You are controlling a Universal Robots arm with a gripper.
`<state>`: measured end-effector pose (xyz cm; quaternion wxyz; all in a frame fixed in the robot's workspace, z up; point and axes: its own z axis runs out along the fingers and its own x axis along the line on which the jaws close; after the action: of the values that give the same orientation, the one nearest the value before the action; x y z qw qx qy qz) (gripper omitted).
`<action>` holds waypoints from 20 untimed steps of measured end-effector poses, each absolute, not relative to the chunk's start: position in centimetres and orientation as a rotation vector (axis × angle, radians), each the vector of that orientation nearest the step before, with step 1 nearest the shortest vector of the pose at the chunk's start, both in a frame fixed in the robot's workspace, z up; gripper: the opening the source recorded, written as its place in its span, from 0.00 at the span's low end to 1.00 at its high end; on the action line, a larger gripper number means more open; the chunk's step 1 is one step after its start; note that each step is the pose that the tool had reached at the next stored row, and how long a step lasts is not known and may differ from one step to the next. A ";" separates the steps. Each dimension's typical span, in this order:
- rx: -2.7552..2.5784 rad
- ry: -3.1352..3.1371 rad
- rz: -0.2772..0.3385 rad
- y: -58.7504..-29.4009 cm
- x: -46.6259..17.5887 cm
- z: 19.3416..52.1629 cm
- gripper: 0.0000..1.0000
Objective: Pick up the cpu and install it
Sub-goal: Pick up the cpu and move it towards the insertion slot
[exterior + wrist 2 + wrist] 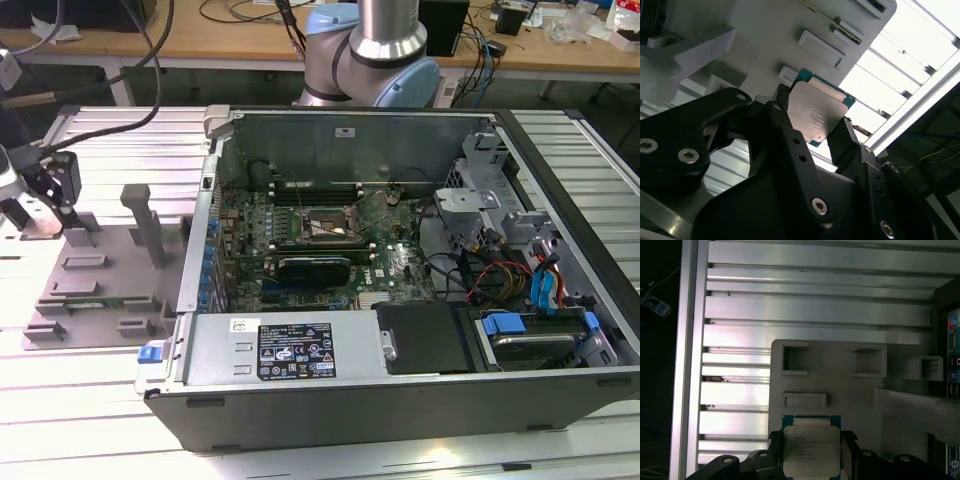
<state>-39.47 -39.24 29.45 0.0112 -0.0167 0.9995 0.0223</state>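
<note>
The cpu (pixel 817 112) is a flat square chip with a silvery top plate and a green rim. It sits between the two black fingers of my gripper (pixel 814 114), which press on its opposite edges. In the first wrist view the cpu (pixel 811 450) is held by the gripper (pixel 811 440) just above a grey fixture plate (pixel 840 385). In the exterior view the gripper (pixel 45 200) hangs at the far left over that fixture plate (pixel 110 270), well away from the motherboard socket (pixel 325 225).
An open computer case (pixel 400 400) lies on the slatted aluminium table (pixel 100 400), with a heatsink block (pixel 315 268) beside the socket, cables and drive bays at the exterior view's right. Upright posts (pixel 145 215) rise from the fixture plate. The arm's base (pixel 385 50) stands behind the case.
</note>
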 end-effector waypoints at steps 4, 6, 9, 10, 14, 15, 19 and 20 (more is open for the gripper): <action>-0.052 3.118 0.070 -39.1 -39.5 31.3 0.55; -0.052 3.118 0.070 -39.1 -39.5 31.9 0.55; -0.052 3.118 0.070 -39.1 -39.5 32.9 0.55; -0.052 3.118 0.070 -39.1 -39.5 33.2 0.55; -0.052 3.118 0.070 -39.0 -39.5 34.0 0.55; -0.052 3.118 0.070 -39.0 -39.5 34.2 0.55; -0.052 3.118 0.070 -39.0 -39.5 35.1 0.55; -0.052 3.118 0.070 -39.0 -39.5 35.4 0.55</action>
<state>-39.47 -38.97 35.40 0.0112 -0.0167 0.9995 0.0223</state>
